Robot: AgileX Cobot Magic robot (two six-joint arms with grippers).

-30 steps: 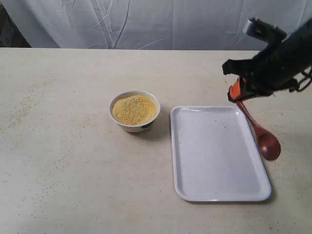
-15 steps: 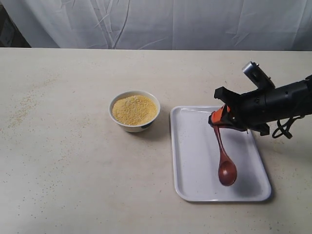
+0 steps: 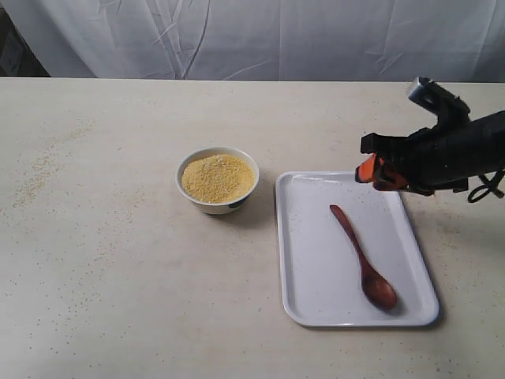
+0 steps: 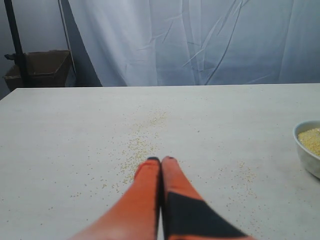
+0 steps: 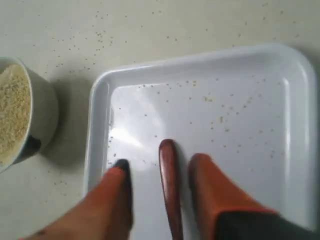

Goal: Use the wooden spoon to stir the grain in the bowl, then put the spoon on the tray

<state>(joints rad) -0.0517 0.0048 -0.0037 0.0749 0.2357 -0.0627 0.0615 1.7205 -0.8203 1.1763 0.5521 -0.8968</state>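
The dark reddish-brown wooden spoon [image 3: 363, 259] lies flat on the white tray [image 3: 312, 237], scoop toward the near right corner. My right gripper [image 3: 371, 170] hangs open above the tray's far right corner, clear of the spoon. In the right wrist view the spoon handle [image 5: 169, 186] shows between the spread orange fingers [image 5: 212, 192], untouched, over the tray [image 5: 210, 85]. The white bowl [image 3: 218, 204] holds a mound of yellow grain [image 3: 217, 178] left of the tray; bowl [image 5: 42, 112] and grain [image 5: 12, 112] also show in the right wrist view. My left gripper [image 4: 161, 160] is shut and empty.
Loose grains are scattered over the beige table [image 3: 102, 237], with a patch [image 4: 140, 145] just past the left gripper. The bowl's edge [image 4: 307, 150] shows in the left wrist view. A white cloth backdrop [image 3: 252, 35] hangs behind the table's far edge.
The right gripper carried the spoon from beside the tray over it, then opened. The spoon now lies on the tray and the gripper has drawn back up and to the right.
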